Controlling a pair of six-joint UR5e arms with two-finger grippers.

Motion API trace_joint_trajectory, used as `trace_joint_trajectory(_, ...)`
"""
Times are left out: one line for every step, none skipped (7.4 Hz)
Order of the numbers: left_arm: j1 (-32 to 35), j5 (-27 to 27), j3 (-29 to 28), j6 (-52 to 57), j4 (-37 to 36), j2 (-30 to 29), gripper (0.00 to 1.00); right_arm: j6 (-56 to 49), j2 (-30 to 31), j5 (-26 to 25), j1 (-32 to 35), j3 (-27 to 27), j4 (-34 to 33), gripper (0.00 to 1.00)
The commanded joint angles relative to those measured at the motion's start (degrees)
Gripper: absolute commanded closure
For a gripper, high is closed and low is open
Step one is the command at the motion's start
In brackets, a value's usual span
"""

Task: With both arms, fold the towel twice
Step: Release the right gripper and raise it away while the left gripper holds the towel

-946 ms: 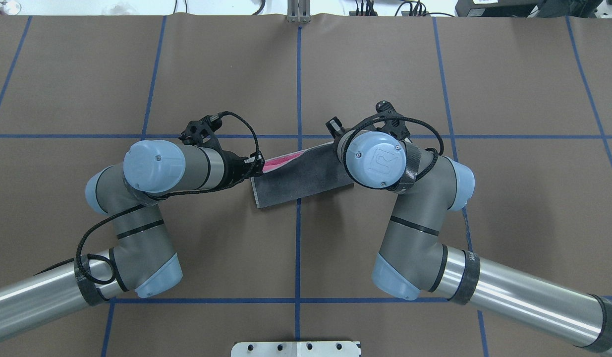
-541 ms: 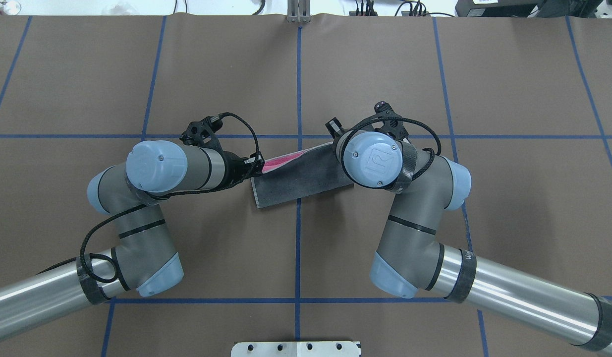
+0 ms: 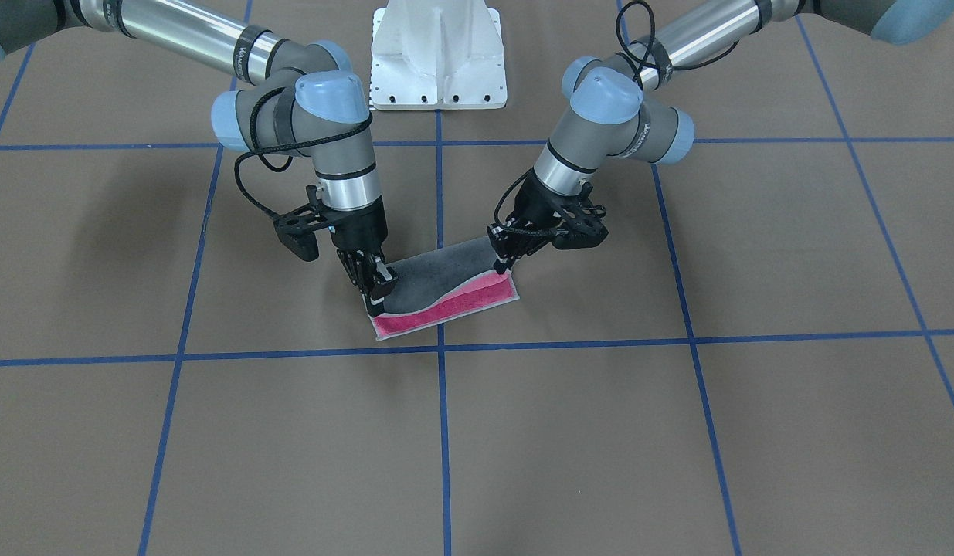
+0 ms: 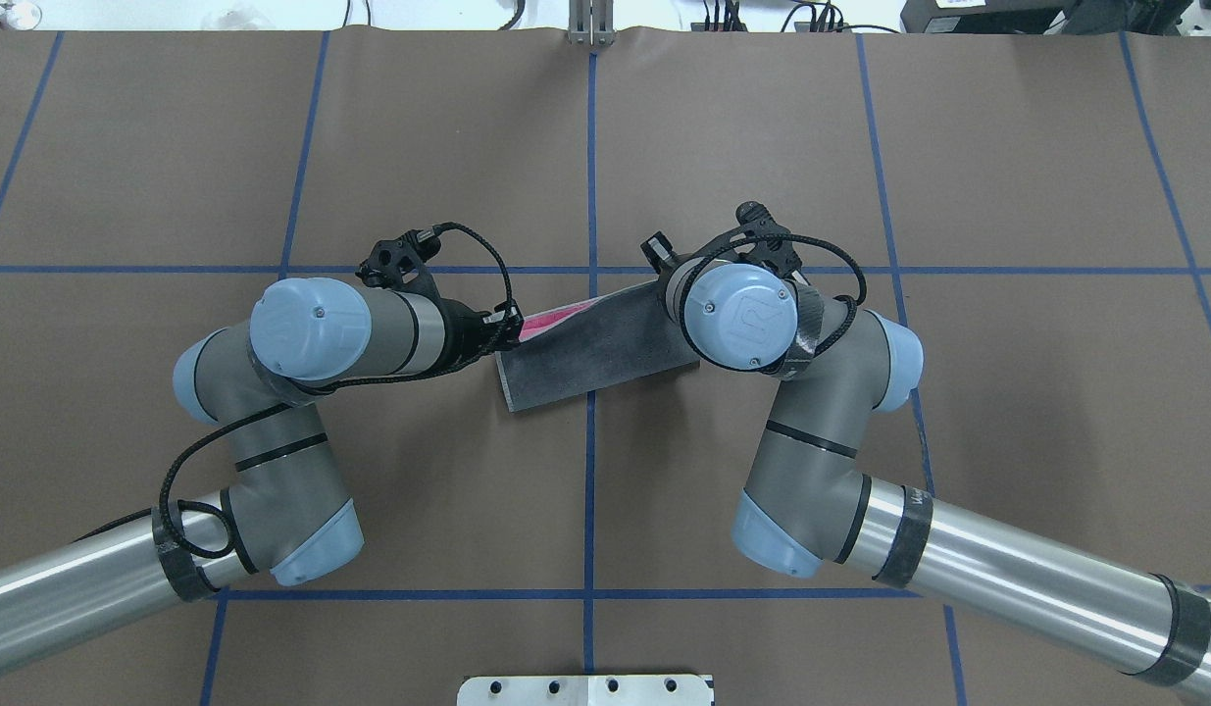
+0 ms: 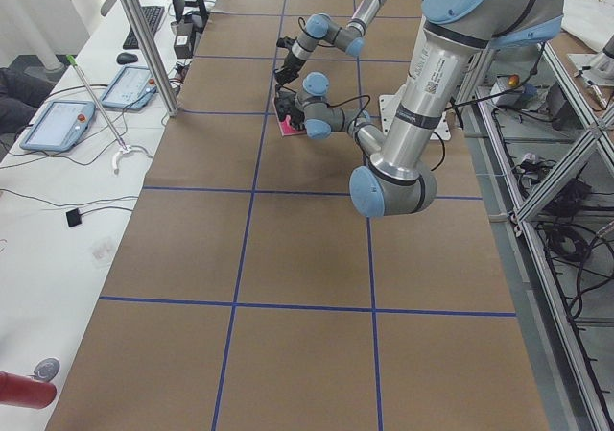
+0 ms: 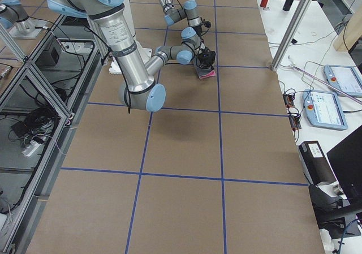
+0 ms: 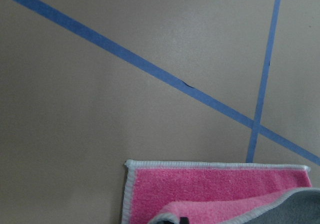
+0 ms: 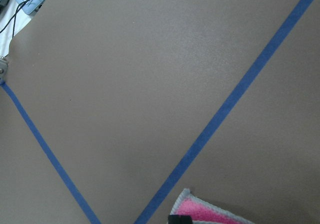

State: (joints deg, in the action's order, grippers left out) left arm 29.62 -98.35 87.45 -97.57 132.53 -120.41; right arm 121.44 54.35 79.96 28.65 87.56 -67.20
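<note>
The towel [image 3: 434, 284] lies near the table's middle, its dark grey face folded up over the pink face [image 3: 457, 307], of which a strip shows along the far edge. It also shows in the overhead view [image 4: 595, 353]. My left gripper [image 3: 505, 263] is shut on one corner of the folded-over layer, held just above the pink layer. My right gripper [image 3: 375, 292] is shut on the other corner, and in the overhead view it is hidden under its own wrist. The grey layer sags between the two grippers. Both wrist views show a pink corner [image 7: 210, 189] [image 8: 192, 210] at the bottom edge.
The white bolted pedestal [image 3: 438, 54] stands at the robot's side of the table. Blue tape lines [image 4: 591, 176] cross the brown table cover. A side bench with tablets [image 5: 58, 124] and cables runs along the far edge.
The right arm's wrist and elbow have shifted slightly towards the left arm. The left arm and the towel have barely moved.
</note>
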Motion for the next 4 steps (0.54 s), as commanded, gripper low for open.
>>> trace_joint_trajectory(0.3,-0.1,0.1,1.9,0.1,0.0,0.01,-6.2,-0.5,0.5,0.9,-0.2,0.4,0.00)
trace_joint_trajectory(1.0,-0.4,0.1,2.7,0.1,0.0,0.00,-7.2,-0.5,2.5,1.8,0.2,0.2,0.00)
trace_joint_trajectory(1.8,-1.0,0.5,3.4,0.0,0.1,0.00,-10.5,-0.5,6.7,3.4,0.7,-0.4,0.00)
trace_joint_trajectory(1.8,-2.9,0.6,3.5,0.2,0.2,0.00,-14.3,-0.1,10.4,5.4,0.8,-0.6,0.00)
